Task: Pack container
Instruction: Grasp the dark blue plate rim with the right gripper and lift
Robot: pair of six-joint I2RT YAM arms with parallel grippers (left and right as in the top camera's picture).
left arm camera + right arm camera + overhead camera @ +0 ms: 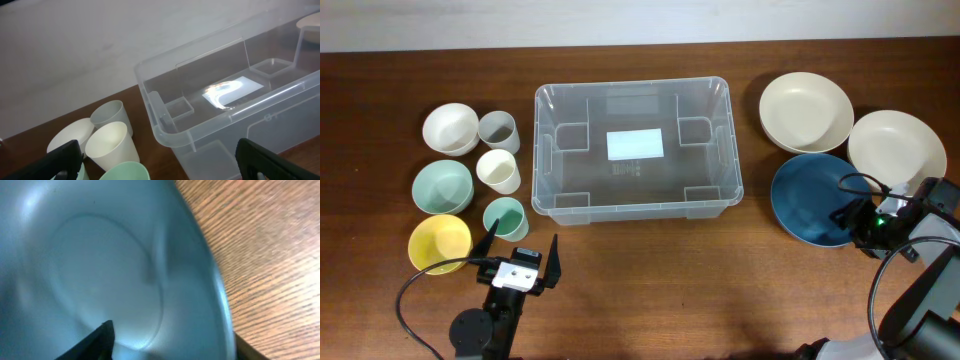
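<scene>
The clear plastic container (542, 150) stands empty in the middle of the table, a white label on its bottom. In the left wrist view its rounded rim (200, 134) fills the right half. My left gripper (523, 247) hangs open near the front left, close to the green cup (505, 217), holding nothing; its midpoint (160, 170) lies between the cups and the container. On the right, my right gripper (848, 215) sits at the near edge of a dark blue bowl (805, 200). Its jaws (172, 340) straddle the bowl's rim (220, 295), one finger (95, 342) inside, and still stand apart.
Two cream bowls (806, 112) (897, 148) lie behind the blue one. Left of the container stand a white bowl (451, 127), grey cup (498, 130), cream cup (498, 170), green bowl (442, 187) and yellow bowl (439, 243). A wall runs behind the table.
</scene>
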